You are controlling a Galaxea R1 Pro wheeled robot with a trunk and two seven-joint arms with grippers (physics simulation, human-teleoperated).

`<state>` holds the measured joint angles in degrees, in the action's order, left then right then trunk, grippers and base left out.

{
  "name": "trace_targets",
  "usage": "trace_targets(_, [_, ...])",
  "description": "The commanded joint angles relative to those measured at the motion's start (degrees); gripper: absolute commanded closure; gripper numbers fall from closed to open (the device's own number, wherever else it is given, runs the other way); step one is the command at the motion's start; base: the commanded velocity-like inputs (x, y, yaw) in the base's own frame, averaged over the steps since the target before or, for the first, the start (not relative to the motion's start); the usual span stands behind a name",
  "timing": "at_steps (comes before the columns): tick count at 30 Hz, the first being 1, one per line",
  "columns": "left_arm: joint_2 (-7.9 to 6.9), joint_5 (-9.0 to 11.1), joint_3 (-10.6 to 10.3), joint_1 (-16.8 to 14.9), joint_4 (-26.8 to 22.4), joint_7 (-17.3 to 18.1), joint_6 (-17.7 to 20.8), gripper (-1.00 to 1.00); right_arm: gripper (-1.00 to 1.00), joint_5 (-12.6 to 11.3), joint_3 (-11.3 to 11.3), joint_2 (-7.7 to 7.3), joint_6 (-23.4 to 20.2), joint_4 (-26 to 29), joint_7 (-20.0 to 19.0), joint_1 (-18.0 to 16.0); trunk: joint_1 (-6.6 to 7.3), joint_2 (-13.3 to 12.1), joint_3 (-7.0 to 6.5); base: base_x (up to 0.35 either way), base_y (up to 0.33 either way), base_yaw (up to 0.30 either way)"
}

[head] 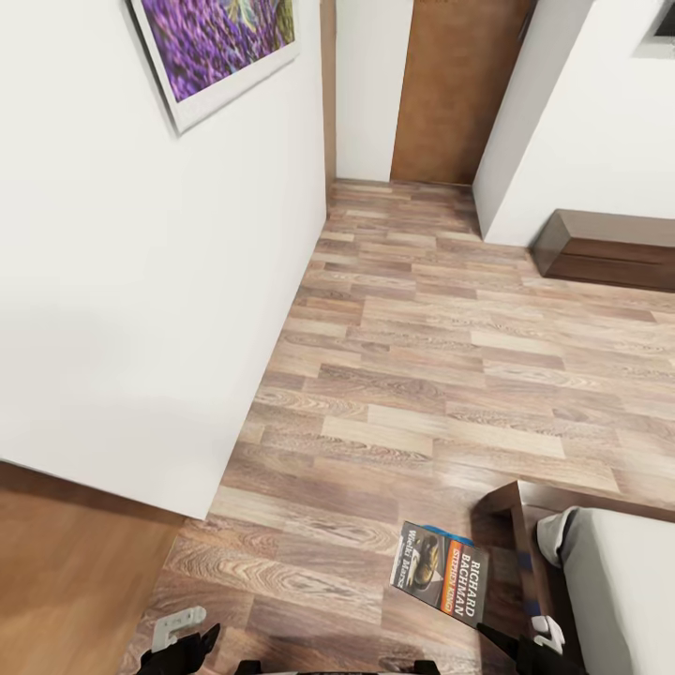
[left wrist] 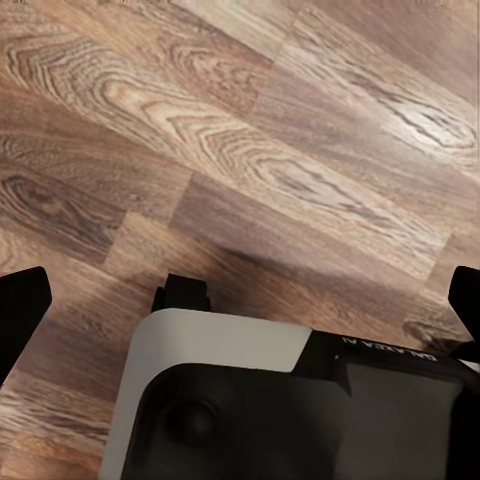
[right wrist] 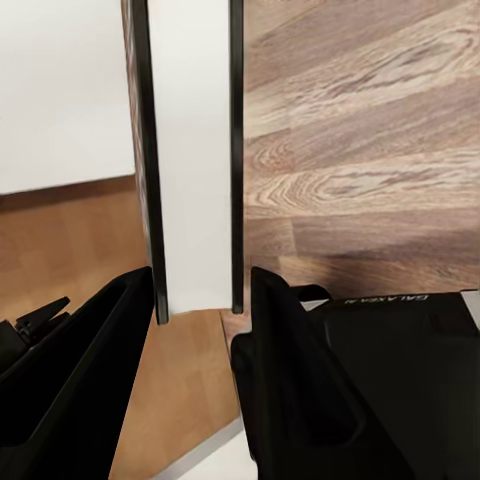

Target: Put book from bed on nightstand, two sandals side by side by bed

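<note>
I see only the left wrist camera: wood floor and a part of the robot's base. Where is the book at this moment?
Observer: The right tool holds the book above the floor, with its fingers closed on the two covers.
Operator: Is the bed near to it?
Observer: Yes. In the head view the corner of the bed is just to the right of the book.
Operator: What stands ahead?
Observer: A long low dark cabinet, against the white wall on the far right.
</note>
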<state>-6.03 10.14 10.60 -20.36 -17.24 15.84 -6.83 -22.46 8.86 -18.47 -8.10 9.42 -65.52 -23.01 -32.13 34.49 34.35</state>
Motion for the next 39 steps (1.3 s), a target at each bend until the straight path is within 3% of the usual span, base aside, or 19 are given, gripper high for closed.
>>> trace_targets(1, [0.02, 0.31, 0.15, -0.03, 0.40, 0.41, -0.03, -1.00, 1.00, 0.02, 0.30, -0.01, -0.60, -0.01, -0.22, -0.02, -0.02, 0.05, -0.05, 0.000, 0.000, 0.000])
trace_targets(39, [0.91, -0.09, -0.14, -0.03, 3.36, 0.41, -0.11, -1.00, 1.00, 0.05, 0.34, -0.04, -0.60, 0.04, -0.14, -0.02, -0.02, 0.05, -3.61, 0.000, 0.000, 0.000])
